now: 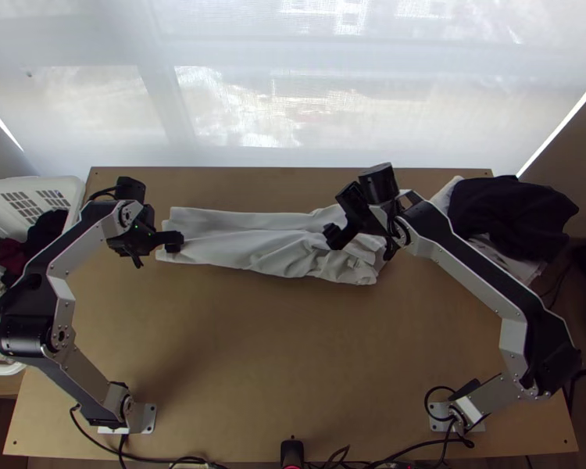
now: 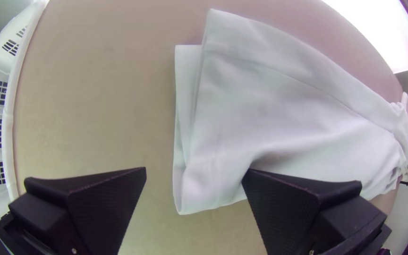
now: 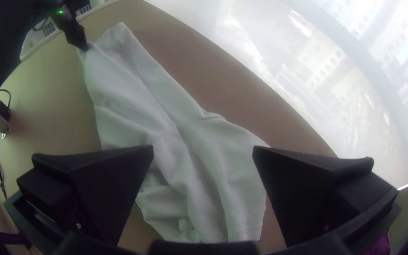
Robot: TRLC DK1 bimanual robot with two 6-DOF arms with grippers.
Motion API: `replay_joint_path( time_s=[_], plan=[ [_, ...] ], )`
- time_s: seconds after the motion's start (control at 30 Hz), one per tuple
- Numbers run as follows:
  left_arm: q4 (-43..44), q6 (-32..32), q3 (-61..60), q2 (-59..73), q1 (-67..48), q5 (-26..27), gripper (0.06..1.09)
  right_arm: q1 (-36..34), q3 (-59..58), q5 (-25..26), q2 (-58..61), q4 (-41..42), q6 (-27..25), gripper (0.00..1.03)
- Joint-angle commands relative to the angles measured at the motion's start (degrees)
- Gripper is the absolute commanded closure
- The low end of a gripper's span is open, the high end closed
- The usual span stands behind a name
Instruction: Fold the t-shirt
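Left tool (image 1: pixel 173 241) released, with fingers (image 2: pixel 303 203) spread wide at the left end of a white T-shirt (image 1: pixel 254 238); one beside bare table (image 1: pixel 238 352), the other over the cloth near a corner, contact impossible to tell. Also released, at the opposite end: right tool (image 1: pixel 331 234), above the rumpled part of the shirt, with a broad gap between its fingers (image 3: pixel 312 193) and white fabric in the space beyond, again with contact impossible to tell.

Laid out across the far half of the table, in a long, narrow band running from side to side: the T-shirt, folded lengthwise into layers. Fairly smooth at the left end, with one layer's edge just past another in the left wrist view; creased along the middle; bunched and uneven at the right end, beneath the right tool.

At left, beside the table: a white basket (image 1: pixel 76 190) with slotted walls, with dark clothes (image 1: pixel 47 227) and a red garment (image 1: pixel 12 255) inside. At the far right corner: a black garment (image 1: pixel 512 207) heaped over white cloth (image 1: pixel 519 266). Behind the far edge: a pale, translucent blind (image 1: pixel 371 102). Along the near edge, between the two arm bases: black cables (image 1: pixel 418 447) and a small black device (image 1: pixel 291 452).
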Motion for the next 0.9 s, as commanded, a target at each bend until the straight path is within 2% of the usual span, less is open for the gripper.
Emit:
replay_joint_path(
  time_s=[0.0, 0.3, 0.6, 0.87],
  plan=[
    [0.08, -0.88, 0.74, 2.99, -1.81, 0.13, 0.11, 1.98, -1.72, 0.15, -0.60, -0.57, 0.19, 0.05],
    [-1.24, -1.05, 0.83, 2.73, -3.48, 0.57, 0.12, 2.42, -2.34, 0.15, 0.89, -0.49, 0.28, 0.05],
    [-4.84, 0.62, 1.71, -6.15, 0.74, 1.63, 0.12, 1.81, -3.13, 0.24, 1.33, -0.49, 0.28, 0.05],
    [-2.21, -0.08, 5.48, -0.97, 1.79, 1.63, 0.11, 3.39, -2.51, 0.33, 1.86, -0.49, 0.28, 0.05]
  ],
)
